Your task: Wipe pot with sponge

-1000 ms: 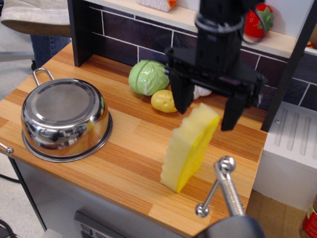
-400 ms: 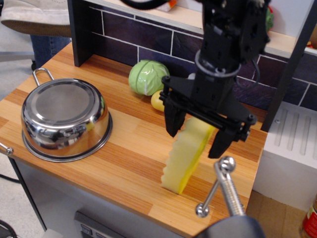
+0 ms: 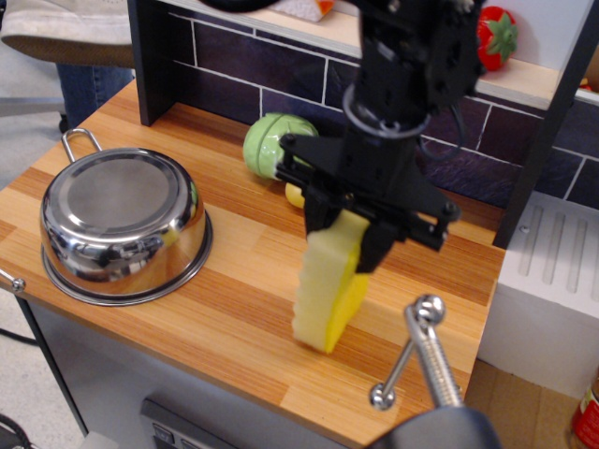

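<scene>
The shiny steel pot [image 3: 122,224] sits upside down at the left of the wooden counter, flat face up, wire handle at its far left. The yellow sponge [image 3: 326,292] stands on edge right of centre, its lower end touching the counter. My black gripper [image 3: 348,241] has come down over the sponge's top, and its fingers [image 3: 321,210] are closed against the two sides of the sponge. The gripper is well to the right of the pot, apart from it.
A green cabbage [image 3: 265,142] and a small yellow potato [image 3: 295,195] lie behind the gripper by the tiled back wall. A metal lever with ball ends [image 3: 423,348] stands at the front right. A white block [image 3: 552,281] sits at the right. A dark post [image 3: 150,56] stands behind the pot.
The gripper came down and to the left over the sponge and closed its fingers on it. The sponge shifted slightly left and stands more upright. The pot has not moved.
</scene>
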Controlling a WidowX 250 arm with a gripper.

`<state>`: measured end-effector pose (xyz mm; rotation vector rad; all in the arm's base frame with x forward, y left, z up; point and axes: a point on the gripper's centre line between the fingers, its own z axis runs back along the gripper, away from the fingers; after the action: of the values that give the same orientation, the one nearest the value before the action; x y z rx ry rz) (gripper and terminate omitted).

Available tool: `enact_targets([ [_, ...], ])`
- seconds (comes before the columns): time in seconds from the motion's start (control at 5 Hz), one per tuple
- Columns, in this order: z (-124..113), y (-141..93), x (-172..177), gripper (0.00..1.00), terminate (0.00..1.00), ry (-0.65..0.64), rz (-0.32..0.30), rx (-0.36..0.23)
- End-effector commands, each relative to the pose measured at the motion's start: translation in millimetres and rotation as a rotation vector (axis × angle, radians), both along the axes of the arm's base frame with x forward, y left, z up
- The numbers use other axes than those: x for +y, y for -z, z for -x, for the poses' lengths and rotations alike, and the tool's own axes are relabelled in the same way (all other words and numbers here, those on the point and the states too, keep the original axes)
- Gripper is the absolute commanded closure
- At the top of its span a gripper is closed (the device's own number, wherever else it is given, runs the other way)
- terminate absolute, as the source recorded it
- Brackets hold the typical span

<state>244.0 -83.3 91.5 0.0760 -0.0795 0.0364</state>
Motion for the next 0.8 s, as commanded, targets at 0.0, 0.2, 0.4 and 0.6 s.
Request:
enact_targets([
  [0.0, -6, -60, 45, 1.00, 0.00, -0.358, 0.117, -0.047],
  [0.2, -6, -68, 69, 1.00, 0.00, -0.409, 0.152, -0.060],
  [0.4, -2, -70, 104, 1.00, 0.00, -0.448, 0.161, -0.059],
  [0.6, 0, -65, 132, 1.00, 0.00, -0.469, 0.137, -0.084],
])
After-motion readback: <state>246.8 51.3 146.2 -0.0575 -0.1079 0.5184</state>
